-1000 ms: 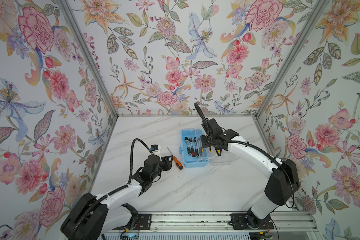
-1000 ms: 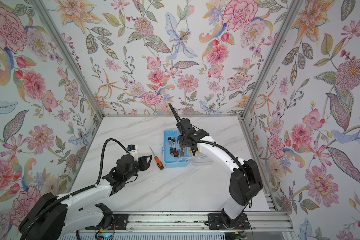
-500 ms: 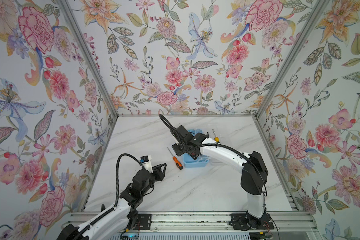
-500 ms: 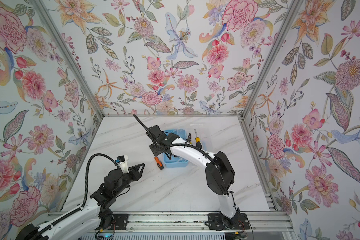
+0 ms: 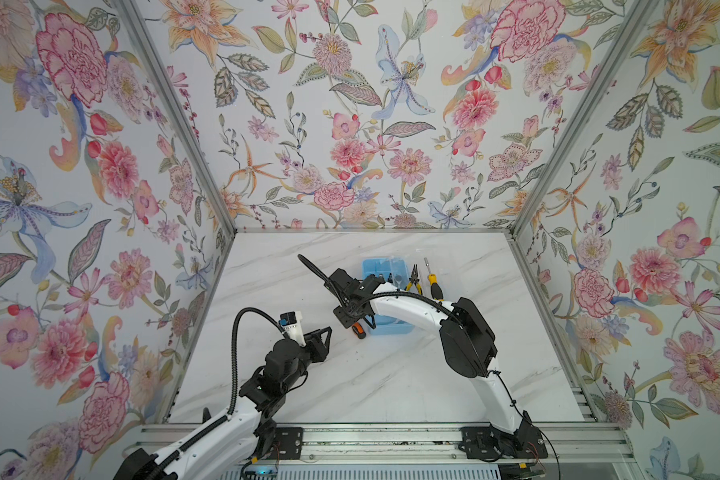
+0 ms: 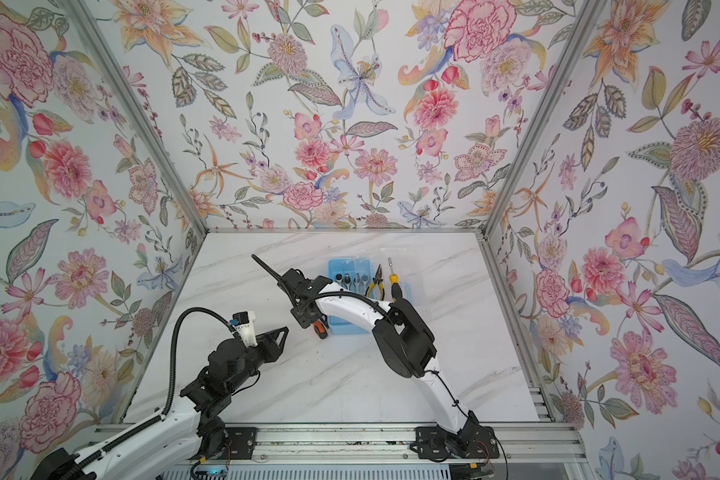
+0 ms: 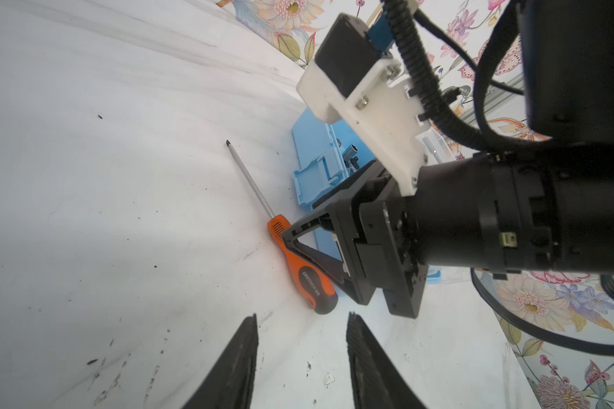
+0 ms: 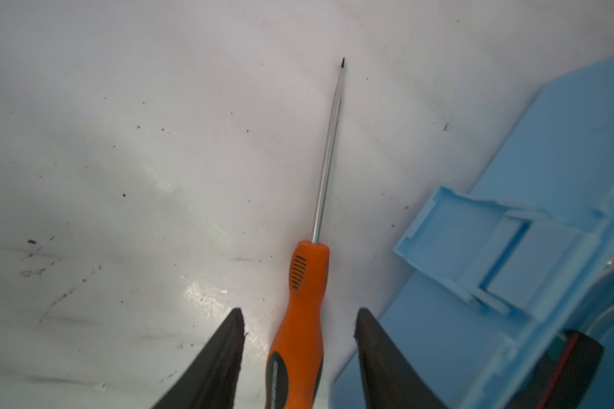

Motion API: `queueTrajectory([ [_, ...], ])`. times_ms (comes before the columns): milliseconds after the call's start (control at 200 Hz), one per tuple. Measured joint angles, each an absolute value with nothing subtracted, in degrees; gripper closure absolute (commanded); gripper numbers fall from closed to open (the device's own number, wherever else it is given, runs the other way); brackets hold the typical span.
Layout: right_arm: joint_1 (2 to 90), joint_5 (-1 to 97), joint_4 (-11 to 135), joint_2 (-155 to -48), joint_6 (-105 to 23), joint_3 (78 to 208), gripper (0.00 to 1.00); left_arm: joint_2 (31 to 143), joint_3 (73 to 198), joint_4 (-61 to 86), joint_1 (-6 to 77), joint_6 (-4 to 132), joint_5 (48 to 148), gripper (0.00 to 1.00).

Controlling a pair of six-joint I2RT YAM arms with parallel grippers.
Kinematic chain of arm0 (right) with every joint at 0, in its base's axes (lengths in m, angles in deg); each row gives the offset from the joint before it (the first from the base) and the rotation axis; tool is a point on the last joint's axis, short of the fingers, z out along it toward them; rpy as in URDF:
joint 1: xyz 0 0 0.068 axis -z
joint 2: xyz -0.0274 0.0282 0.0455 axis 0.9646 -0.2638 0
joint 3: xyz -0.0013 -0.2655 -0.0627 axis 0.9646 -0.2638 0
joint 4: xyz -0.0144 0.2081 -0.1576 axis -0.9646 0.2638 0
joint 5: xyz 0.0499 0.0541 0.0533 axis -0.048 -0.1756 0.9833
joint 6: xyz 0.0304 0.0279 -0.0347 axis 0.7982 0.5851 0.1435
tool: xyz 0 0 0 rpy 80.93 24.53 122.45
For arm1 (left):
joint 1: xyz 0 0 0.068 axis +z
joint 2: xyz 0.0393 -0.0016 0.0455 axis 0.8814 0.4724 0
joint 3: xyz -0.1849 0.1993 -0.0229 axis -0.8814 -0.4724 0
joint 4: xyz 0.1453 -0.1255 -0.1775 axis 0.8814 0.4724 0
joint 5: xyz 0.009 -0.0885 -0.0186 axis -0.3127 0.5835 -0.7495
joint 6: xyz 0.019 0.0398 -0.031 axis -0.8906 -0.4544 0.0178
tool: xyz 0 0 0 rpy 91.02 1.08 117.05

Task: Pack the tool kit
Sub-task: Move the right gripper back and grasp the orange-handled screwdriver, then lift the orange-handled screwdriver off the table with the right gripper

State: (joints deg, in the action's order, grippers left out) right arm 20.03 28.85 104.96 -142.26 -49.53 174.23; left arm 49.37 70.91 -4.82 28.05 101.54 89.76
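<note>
We note screwdriver flat on desk, just beside latch edge of blue case. Long axis runs roughly along that edge, slightly splayed: tip farther from case than handle. Orange handle toward front, shaft and tip toward back wall, pointing away from right claw. Right claw half open, jaws straddling handle, gap either side; we see no grip. In both top views only handle butt shows. Left claw part open, empty, near handle butt, not touching.
</note>
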Motion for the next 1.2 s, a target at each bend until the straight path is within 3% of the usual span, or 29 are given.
queueTrajectory([
  [681, 20.77, 32.17, 107.94, -150.44, -49.51, 181.69, 0.55, 54.15, 70.93, -6.90, 28.05, 101.34, 89.76, 0.57],
  [1201, 20.79, 32.74, 111.02, -151.14, -48.96, 182.37, 0.78, 54.94, 71.10, -7.58, 28.05, 100.80, 89.76, 0.59],
])
